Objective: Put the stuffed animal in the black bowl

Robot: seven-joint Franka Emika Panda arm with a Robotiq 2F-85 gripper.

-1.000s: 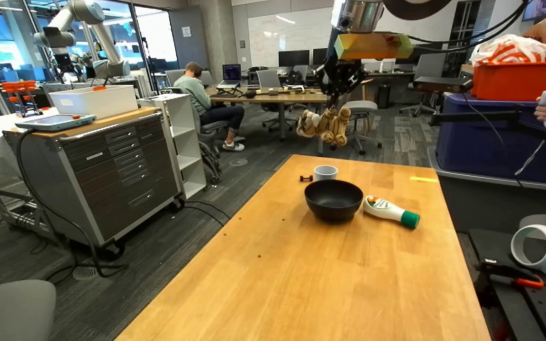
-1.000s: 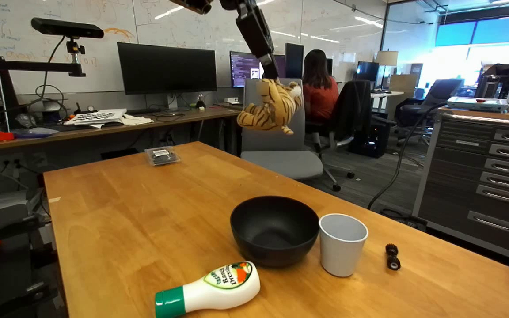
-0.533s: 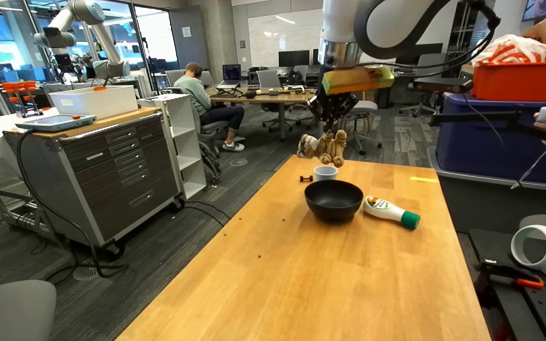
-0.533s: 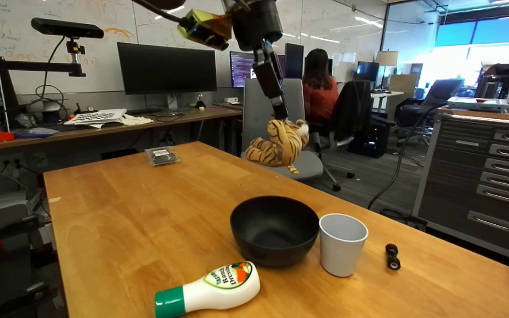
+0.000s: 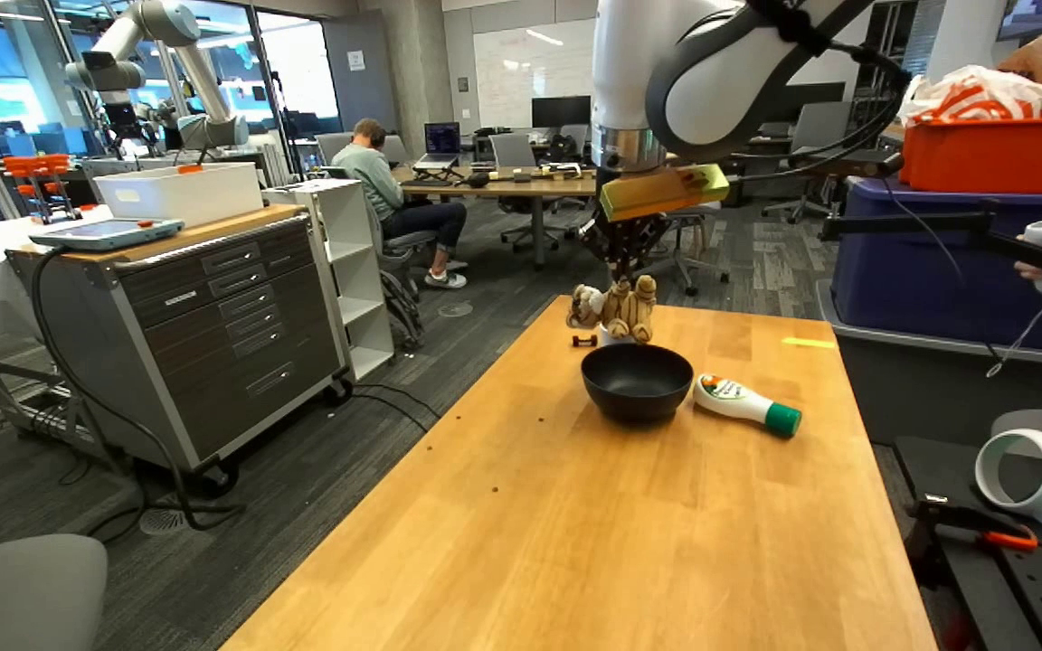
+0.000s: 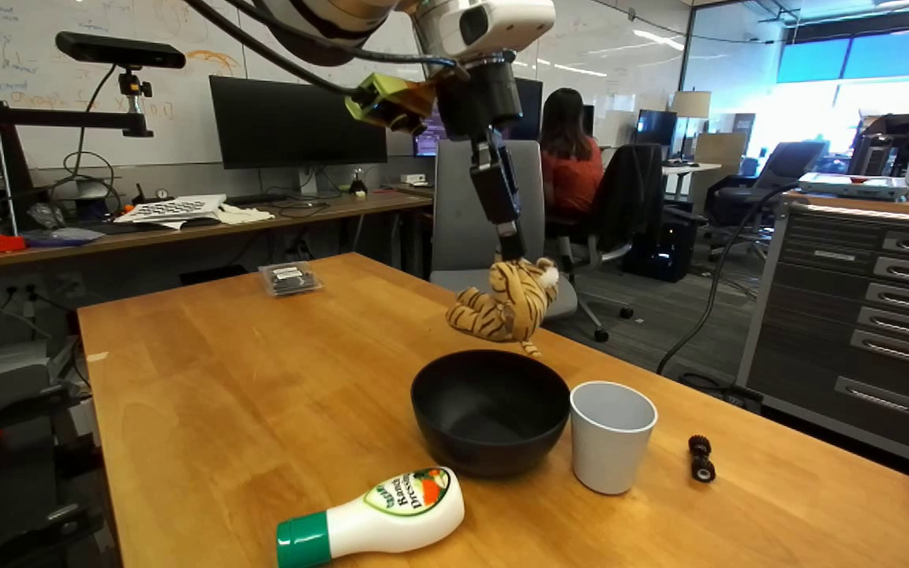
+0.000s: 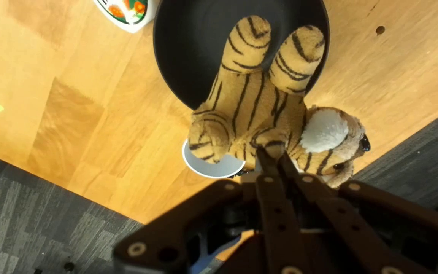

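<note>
The stuffed animal, a tan tiger with dark stripes (image 5: 637,312), hangs in the air in both exterior views (image 6: 511,304). My gripper (image 6: 511,254) is shut on one of its limbs; in the wrist view the fingertips (image 7: 272,153) pinch that limb. The black bowl (image 5: 637,393) stands upright on the table and looks empty in an exterior view (image 6: 494,457). The toy (image 7: 257,101) hangs above the bowl's level, toward its far rim. In the wrist view its two legs overlap the bowl (image 7: 188,49), while its body and head lie outside the rim.
A grey cup (image 6: 611,450) stands right beside the bowl, partly hidden behind the toy in the wrist view (image 7: 217,170). A white bottle with a green cap (image 6: 391,513) lies on the bowl's other side. A small black wheeled piece (image 6: 701,459) lies past the cup on the wooden table (image 6: 265,379).
My gripper has come down with the toy in it, nearer to the bowl. The bowl, cup and bottle have not moved.
</note>
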